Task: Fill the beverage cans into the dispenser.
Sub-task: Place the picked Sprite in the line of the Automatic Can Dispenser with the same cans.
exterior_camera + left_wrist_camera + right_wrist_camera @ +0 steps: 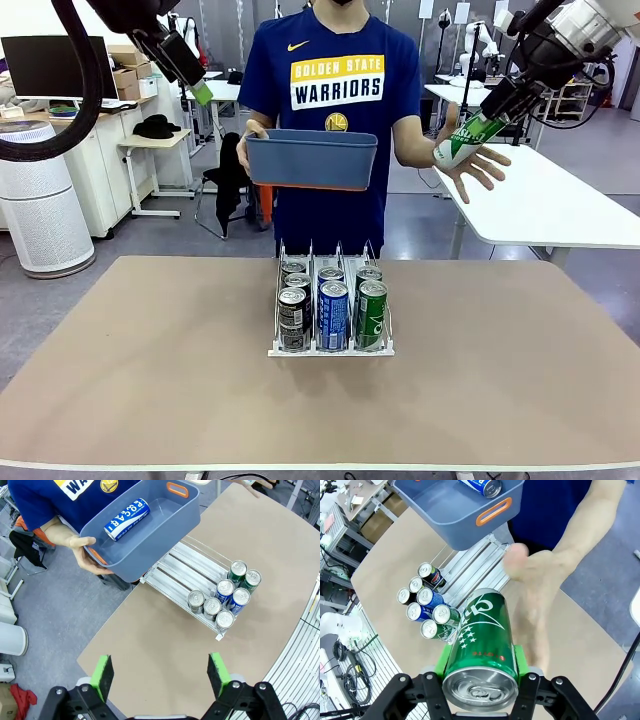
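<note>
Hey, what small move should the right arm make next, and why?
Probably lower toward the back of the dispenser: the right fingers grip a green can in the air, and the lane with two green cans has room behind them.

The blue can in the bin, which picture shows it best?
The left wrist view: the blue can lies whole on its side in the bin. The right wrist view catches just its top end at the edge. In the front view the bin's wall hides it.
</note>
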`<state>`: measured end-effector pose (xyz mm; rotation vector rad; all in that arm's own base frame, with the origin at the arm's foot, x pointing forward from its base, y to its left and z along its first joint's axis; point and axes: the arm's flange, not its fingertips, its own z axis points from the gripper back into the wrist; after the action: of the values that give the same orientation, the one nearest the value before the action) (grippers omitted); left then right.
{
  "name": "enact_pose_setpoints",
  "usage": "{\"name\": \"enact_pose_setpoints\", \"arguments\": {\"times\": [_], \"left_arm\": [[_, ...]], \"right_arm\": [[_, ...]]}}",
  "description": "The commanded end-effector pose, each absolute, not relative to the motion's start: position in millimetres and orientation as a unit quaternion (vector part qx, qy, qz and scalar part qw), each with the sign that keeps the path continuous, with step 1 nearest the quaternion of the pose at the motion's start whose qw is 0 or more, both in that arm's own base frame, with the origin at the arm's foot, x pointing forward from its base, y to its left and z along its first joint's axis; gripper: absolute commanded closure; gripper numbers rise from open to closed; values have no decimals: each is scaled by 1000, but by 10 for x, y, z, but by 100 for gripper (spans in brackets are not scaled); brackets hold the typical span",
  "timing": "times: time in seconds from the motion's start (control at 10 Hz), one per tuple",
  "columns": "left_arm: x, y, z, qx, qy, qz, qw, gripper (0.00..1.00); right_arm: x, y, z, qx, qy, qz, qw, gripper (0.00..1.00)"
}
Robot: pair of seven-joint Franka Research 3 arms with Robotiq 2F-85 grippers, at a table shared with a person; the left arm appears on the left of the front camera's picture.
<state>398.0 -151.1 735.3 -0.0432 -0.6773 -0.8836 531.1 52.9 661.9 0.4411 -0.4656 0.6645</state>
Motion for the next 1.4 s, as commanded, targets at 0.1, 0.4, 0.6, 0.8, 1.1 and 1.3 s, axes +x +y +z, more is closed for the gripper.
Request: {"name": "enact_pose_setpoints", "arguments": {"times": [0.1, 0.4, 0.6, 0.8, 1.1, 1.3], "left_arm": [[3979, -1500, 7348, -21, -321, -419, 849, 0], [3979, -1500, 7348, -21, -321, -419, 849, 0], [3979, -1500, 7348, -21, -321, -419, 849, 0], [3979, -1500, 7348, -21, -321, -419, 849, 0], [3979, -1500, 7348, -21, -321, -419, 849, 0], [3979, -1500, 7348, -21, -321, -419, 849, 0]], "right_arm": [[5301, 529, 6640, 213, -226, 321, 895, 100], [5301, 529, 6640, 213, -226, 321, 895, 100], [5236, 541, 6635, 199, -236, 306, 901, 42], [4962, 637, 6688, 191, -251, 275, 908, 42], [4439, 750, 6760, 171, -258, 228, 923, 42], [4207, 783, 6784, 174, -258, 213, 926, 42]]}}
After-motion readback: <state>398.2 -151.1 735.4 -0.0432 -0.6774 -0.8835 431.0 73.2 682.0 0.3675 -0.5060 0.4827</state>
